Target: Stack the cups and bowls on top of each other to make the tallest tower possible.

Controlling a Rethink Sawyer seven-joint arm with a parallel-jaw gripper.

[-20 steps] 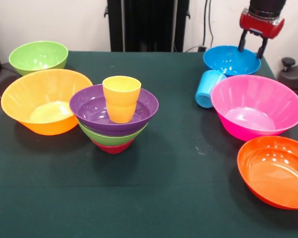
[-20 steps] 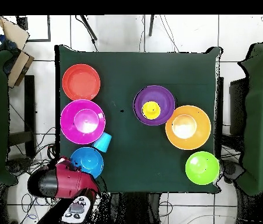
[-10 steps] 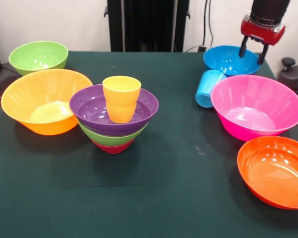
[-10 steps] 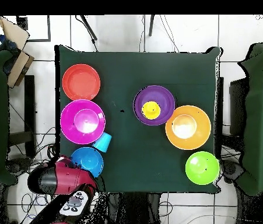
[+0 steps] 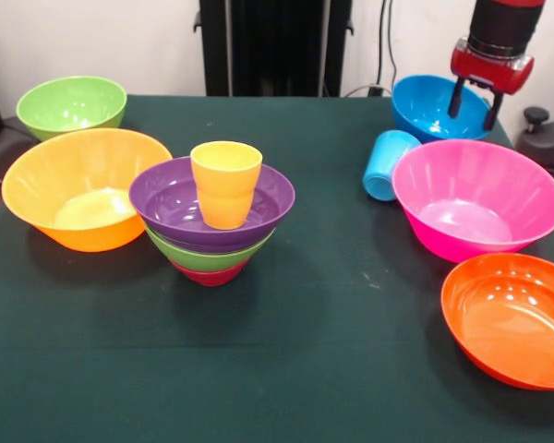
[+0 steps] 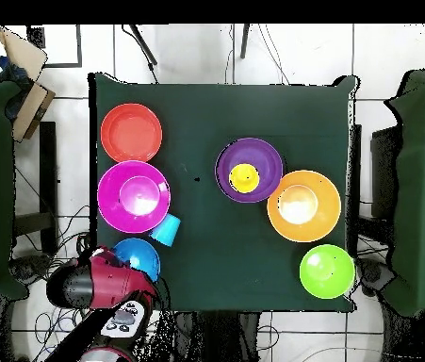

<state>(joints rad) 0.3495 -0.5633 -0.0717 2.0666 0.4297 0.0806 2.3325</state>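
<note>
My end effector (image 5: 473, 100) is hanging at the far right corner of the table (image 5: 286, 369), its two dark fingers (image 5: 456, 98) spread apart and pointing down over the right part of the blue bowl (image 5: 434, 106). One finger is showing in front of the bowl's inside wall and the other at its right rim, with only air between them as far as I can see; I am gripping nothing. From overhead, my red wrist is covering part of that bowl (image 6: 138, 258) at the table's edge.

Just beside the blue bowl, the light blue cup (image 5: 387, 164) is lying on its side, resting against the rim of the large pink bowl (image 5: 478, 198). In front of the pink bowl, the red-orange bowl (image 5: 511, 318) is sitting upright near the table's corner.

Well apart from me, toward the middle of the table, the tower (image 5: 212, 221) is standing: a small crimson bowl (image 5: 209, 274) at the bottom, a green bowl (image 5: 208, 253) nested in it, the purple bowl (image 5: 171, 203) on top of that, and the yellow-orange cup (image 5: 225, 183) standing upright inside the purple one. The large orange bowl (image 5: 83, 188) is sitting just beside the tower, and a second green bowl (image 5: 71, 106) is sitting behind it at the far corner.
</note>
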